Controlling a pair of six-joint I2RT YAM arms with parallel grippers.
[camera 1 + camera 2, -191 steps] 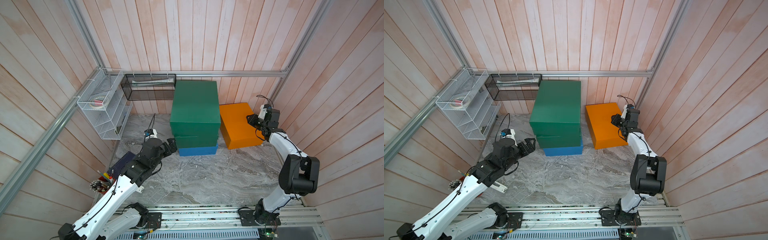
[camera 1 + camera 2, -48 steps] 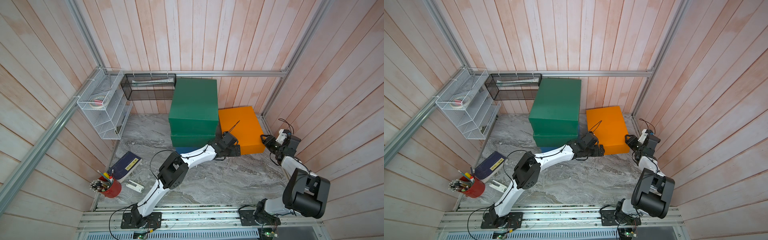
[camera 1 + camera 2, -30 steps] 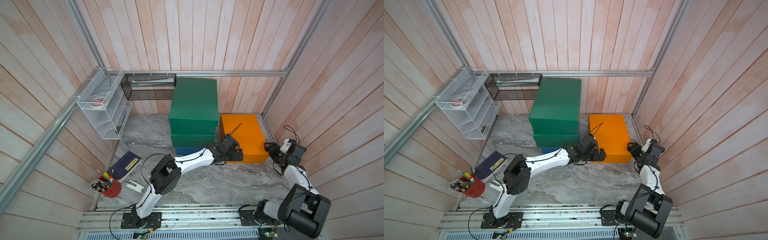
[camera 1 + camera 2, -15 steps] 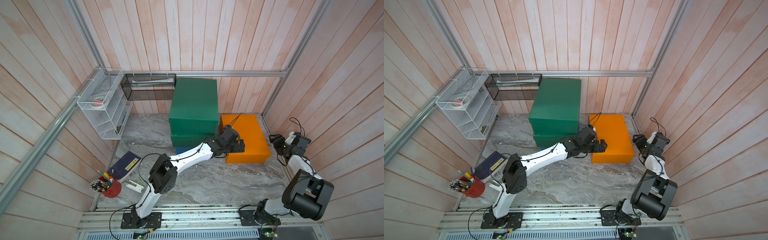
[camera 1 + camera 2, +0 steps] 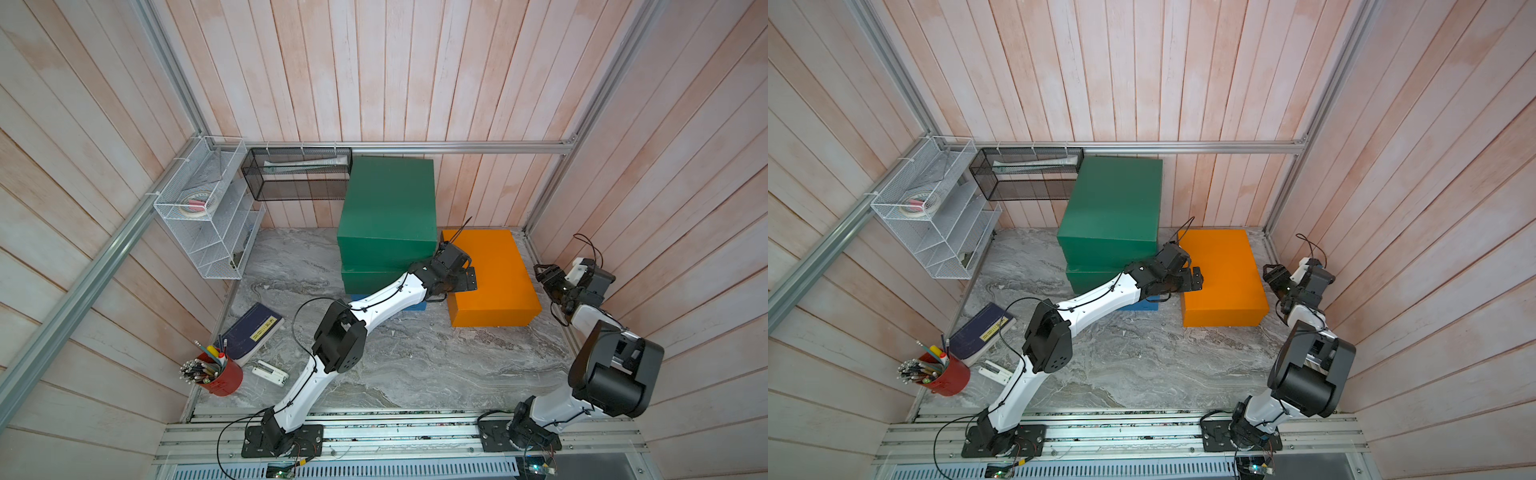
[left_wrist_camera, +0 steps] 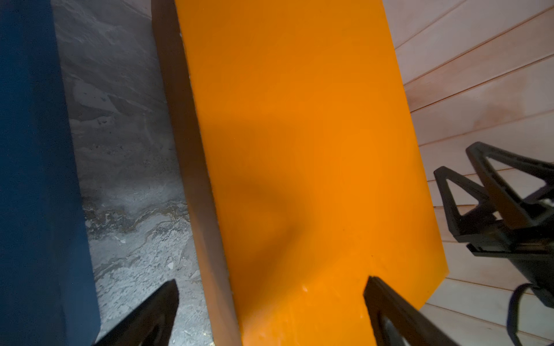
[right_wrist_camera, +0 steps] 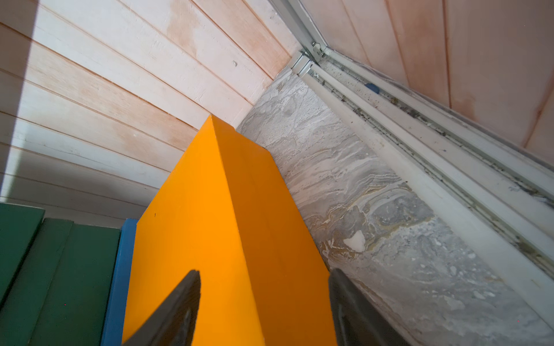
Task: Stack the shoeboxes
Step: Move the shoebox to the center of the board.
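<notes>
You have three of the four shoeboxes stacked at the back of the table: the upper green shoebox [image 5: 386, 208] sits on the lower green shoebox [image 5: 374, 280], which sits on the blue shoebox [image 5: 417, 306]. The two green ones are slightly offset from each other, so the pile is not square. The orange shoebox [image 5: 494, 274] is the one left. It lies flat on the table just to the right of the stack, lid up, with a narrow strip of table between it and the blue one.

Your left hand [image 5: 465, 278] is wide open astride the orange box's near-left edge; whether its fingers touch the box I cannot tell. Your right hand [image 5: 546, 282] stands open just off the box's right side, gripping nothing. My read is that the lift onto the pile is still to come.

Pale wooden plank walls [image 5: 374, 75] close in three sides, leaving little clearance right of the orange box. The table [image 5: 415, 365] is grey, marble-patterned and mostly bare. A white wire rack [image 5: 208, 216] and a black mesh basket [image 5: 299, 174] hang at the left, with a navy book [image 5: 249, 332] and a red cup [image 5: 220, 378] of pencils below.
</notes>
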